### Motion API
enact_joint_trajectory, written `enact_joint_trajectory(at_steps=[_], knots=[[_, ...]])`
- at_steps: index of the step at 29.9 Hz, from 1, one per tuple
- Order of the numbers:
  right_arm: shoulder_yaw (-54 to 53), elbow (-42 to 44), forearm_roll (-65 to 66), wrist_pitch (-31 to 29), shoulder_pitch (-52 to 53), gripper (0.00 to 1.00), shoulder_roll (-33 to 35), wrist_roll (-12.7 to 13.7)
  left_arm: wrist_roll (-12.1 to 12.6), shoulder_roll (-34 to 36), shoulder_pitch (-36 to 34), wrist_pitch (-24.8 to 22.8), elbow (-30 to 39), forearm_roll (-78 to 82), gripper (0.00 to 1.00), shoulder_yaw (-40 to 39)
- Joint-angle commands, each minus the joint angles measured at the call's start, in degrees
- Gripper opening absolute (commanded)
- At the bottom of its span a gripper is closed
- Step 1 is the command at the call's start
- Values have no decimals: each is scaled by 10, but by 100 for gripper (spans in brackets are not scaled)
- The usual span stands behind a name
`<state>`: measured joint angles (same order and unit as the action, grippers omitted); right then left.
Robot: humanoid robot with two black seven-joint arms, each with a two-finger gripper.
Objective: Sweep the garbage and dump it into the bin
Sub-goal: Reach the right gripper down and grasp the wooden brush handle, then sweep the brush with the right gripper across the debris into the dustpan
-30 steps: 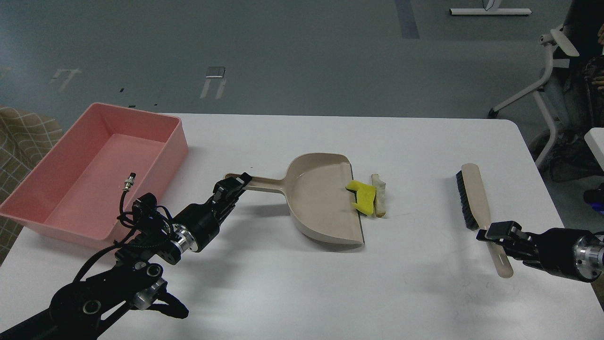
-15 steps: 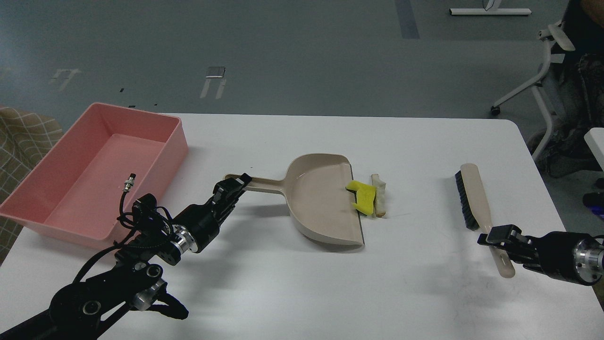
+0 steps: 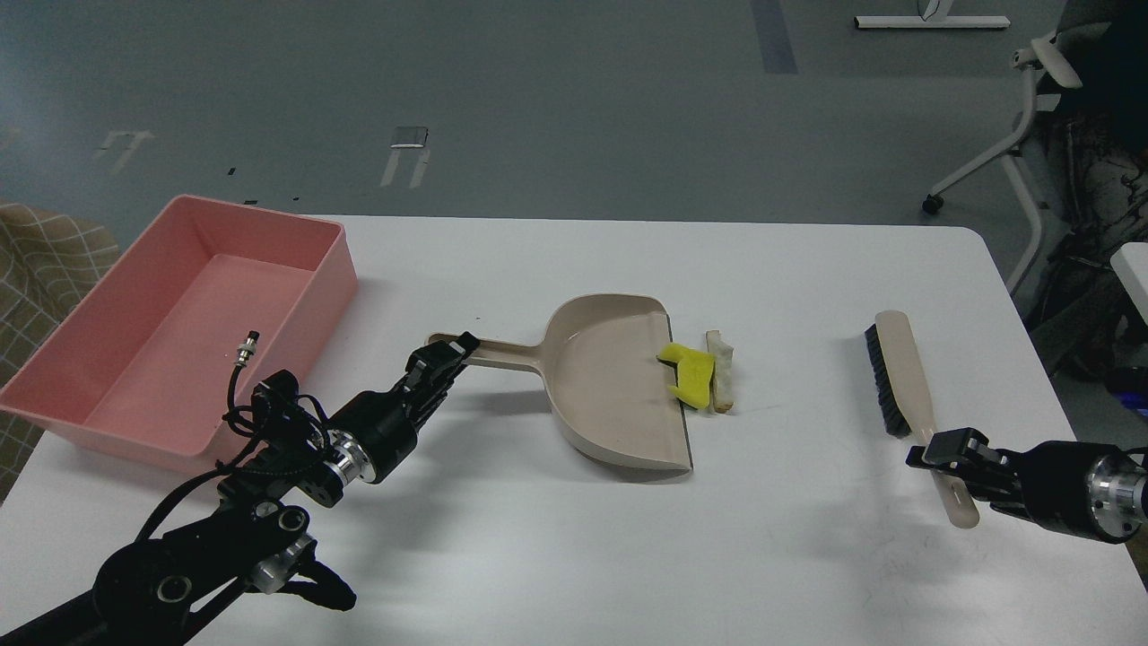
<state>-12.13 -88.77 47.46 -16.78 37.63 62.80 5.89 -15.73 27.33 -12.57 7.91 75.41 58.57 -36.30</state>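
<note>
**Brush must travel toward nine o'clock to reach the scraps**

The right gripper (image 3: 937, 451) is clamped on the beige handle of the brush (image 3: 900, 384), low on the shaft. From that grip the brush runs up toward eleven o'clock, bristles facing left.

The garbage lies well apart from the bristles, out at about nine to ten o'clock: the pale stick (image 3: 720, 383) first, then the yellow piece (image 3: 689, 374) touching it. Both lie with long axes roughly twelve-to-six, parallel to the dustpan (image 3: 619, 386) lip. The yellow piece already overlaps that lip; the stick sits just outside it on the table (image 3: 789, 556).

The left gripper (image 3: 439, 361) is at the tip of the dustpan handle, closed on it.

The bin (image 3: 81, 422) stands at nine o'clock of the pan, nearer the left arm. A leftward sweep looks like the next need.
</note>
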Motion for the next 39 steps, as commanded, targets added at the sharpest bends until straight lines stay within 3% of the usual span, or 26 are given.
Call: enact_joint_trajectory(at_steps=[1, 4, 8, 21, 26, 39], knots=[[0, 0, 0, 1, 0, 31, 0, 0, 0, -1, 0, 0, 0, 0, 0, 0], [0, -1, -1, 1, 0, 25, 0, 0, 0, 0, 0, 0, 0, 0, 0, 0], [0, -3, -1, 1, 0, 0, 0, 7, 0, -1, 0, 0, 0, 0, 0, 0], [-11, -19, -2, -11, 33, 0, 5, 12, 1, -1, 0, 0, 0, 0, 0, 0], [-10, -13, -2, -47, 72, 0, -3, 25, 0, 1, 1, 0, 0, 1, 0, 0], [-3, -4, 0, -96, 78, 0, -114, 54, 0, 0, 0, 1, -6, 39, 0, 4]])
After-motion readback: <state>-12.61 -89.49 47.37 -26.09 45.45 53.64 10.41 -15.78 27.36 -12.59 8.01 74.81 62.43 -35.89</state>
